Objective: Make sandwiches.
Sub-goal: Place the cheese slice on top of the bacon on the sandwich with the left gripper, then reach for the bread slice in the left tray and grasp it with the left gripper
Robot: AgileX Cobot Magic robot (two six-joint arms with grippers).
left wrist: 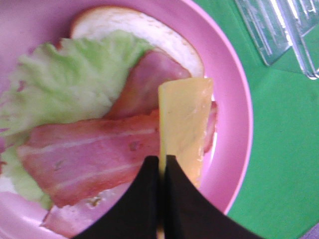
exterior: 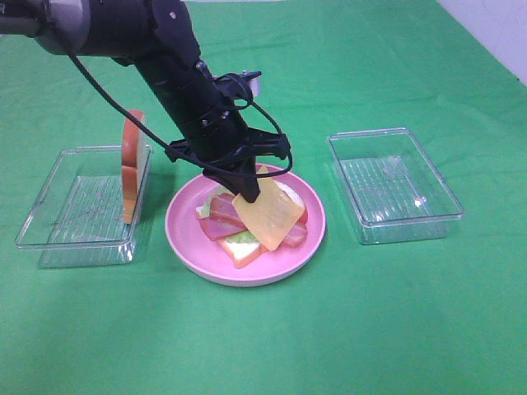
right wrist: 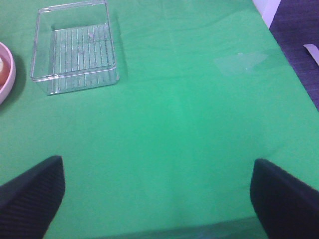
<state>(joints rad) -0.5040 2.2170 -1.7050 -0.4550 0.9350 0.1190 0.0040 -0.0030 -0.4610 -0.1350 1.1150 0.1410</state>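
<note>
Clenched on the cheese (exterior: 268,216), the left tool (exterior: 247,196) reaches down over the plate (exterior: 191,247) from the upper left of the high view. The left wrist view shows both black fingers (left wrist: 144,199) pressed on the edge of the yellow square (left wrist: 183,124), which is tilted above the stack with its lower corner toward 5 o'clock.

Going left to right on the green tabletop (exterior: 272,337): a clear tray (exterior: 49,222) sits at 9 o'clock from the plate, and a bread slice (exterior: 132,164) with orange crust stands on edge against its right wall. Next comes the pink plate at the centre. On it lies the other bread slice (left wrist: 144,27), topped by a pale green lettuce leaf (left wrist: 70,79) and two reddish bacon strips (left wrist: 89,157) crossing it. The cheese hangs over the bacon toward the plate's 3 o'clock side; whether its low corner touches the bacon I cannot tell.

At 3 o'clock from the plate, apart from it, sits a second clear tray (exterior: 395,188).

The right tool (right wrist: 157,191) does not show in the high view; its own wrist view shows both dark fingers (right wrist: 32,191) spread wide over bare green cloth, released and gripping nothing, with that second tray (right wrist: 75,45) ahead of it.
</note>
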